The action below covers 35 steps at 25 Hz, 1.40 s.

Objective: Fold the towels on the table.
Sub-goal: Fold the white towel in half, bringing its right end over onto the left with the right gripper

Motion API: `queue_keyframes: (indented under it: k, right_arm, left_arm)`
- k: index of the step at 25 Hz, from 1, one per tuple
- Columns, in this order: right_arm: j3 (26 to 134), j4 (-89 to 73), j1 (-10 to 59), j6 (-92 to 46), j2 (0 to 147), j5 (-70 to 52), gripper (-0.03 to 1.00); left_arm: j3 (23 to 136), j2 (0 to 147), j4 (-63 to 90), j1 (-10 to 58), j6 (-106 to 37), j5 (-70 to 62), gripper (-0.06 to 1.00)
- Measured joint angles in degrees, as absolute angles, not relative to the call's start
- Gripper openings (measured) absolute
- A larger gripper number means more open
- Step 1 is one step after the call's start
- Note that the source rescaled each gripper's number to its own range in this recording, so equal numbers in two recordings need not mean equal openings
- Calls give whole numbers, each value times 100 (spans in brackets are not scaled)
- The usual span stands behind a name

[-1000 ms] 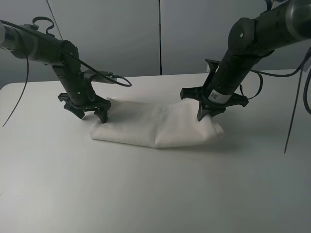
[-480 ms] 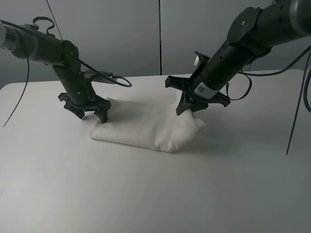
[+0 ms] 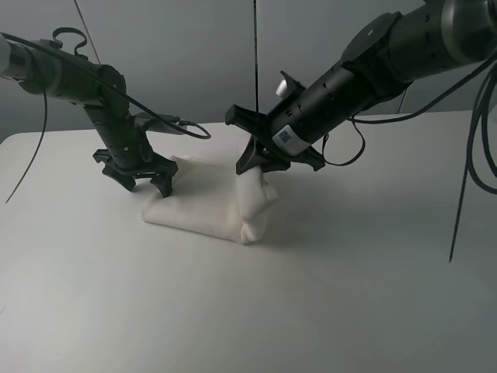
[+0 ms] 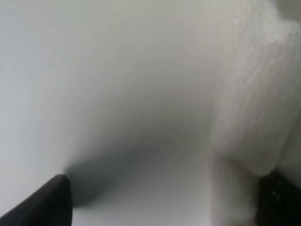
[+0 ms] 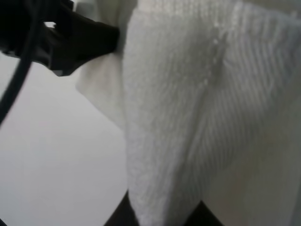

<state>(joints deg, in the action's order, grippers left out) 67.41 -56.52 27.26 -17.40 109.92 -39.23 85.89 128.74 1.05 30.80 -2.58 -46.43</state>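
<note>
The white terry towel [image 3: 203, 208] lies folded on the white table [image 3: 326, 303], left of the middle. My right gripper [image 3: 253, 166] is shut on the towel's right end and holds it raised above the rest of the cloth. In the right wrist view the hanging cloth [image 5: 188, 117] fills the picture, with the left gripper [image 5: 70, 33] dark behind it. My left gripper [image 3: 144, 182] is open and stands low at the towel's left end. In the left wrist view its fingertips [image 4: 51, 202] straddle bare table, with the towel's edge [image 4: 254, 103] by the other finger.
Grey wall panels [image 3: 202, 54] stand behind the table's back edge. A black cable [image 3: 182, 124] loops from the left arm over the table. More cables [image 3: 466, 163] hang at the far right. Bare tabletop spreads in front of the towel.
My right gripper has lifted the towel's right end and carried it leftward over the cloth, so the towel now looks shorter. The left gripper has not moved.
</note>
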Motion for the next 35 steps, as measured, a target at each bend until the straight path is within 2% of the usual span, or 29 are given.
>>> queue_keyframes:
  k: [18,27,35]
  right_arm:
    - [6723,-6744,3193,-2582,10992,-2917,4]
    - [6723,-8408,3219,-4080,10992,-2908,4]
    - [7262,-8646,3260,-4311,11622,-3494,4]
  left_arm:
    - [8691,12896,103,3080,-272,-4716,99]
    - [8787,12930,92,3080,-298,-4818,99]
    - [8814,12935,124,3039,-298,-4865,99]
